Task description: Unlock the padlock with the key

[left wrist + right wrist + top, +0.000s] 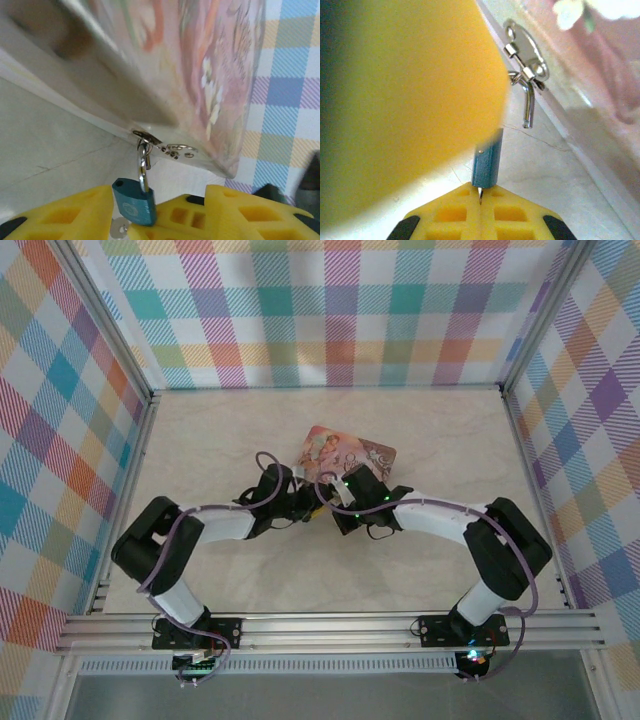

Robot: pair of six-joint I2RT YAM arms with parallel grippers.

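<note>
1. Starting from the biggest item, the pink illustrated tin (345, 452) lies on the table (200, 440) just beyond both grippers. It looks like thin, light sheet metal, so I judge it would slide or lift if the lock were tugged hard.
2. The left gripper (160, 195) has its yellow fingers (65, 215) parted. The padlock's body hangs between them, close against the finger on the left of the wrist view, with a gap on the other side. It looks bracketed rather than clamped.
3. The right gripper (481, 200) has its fingers pressed together directly under the padlock, pinching the key.
4. The padlock (134, 202) dangles by its shackle (144, 167) from the hasp (146, 137) on the tin's edge.
   - It is a small, hard, smooth teal block that is free to swing.
   - The steadiest hold is probably across the flat faces of the body, not on the shackle.
   - I cannot tell whether the shackle has released.
5. The key (480, 192) shows as a thin metal sliver between the closed fingertips and the lock's underside.
   - It is tiny, stiff and slick, so it is likely to twist between the pads.
   - It wants a firm pinch on its head and a turn in line with the lock.
</note>
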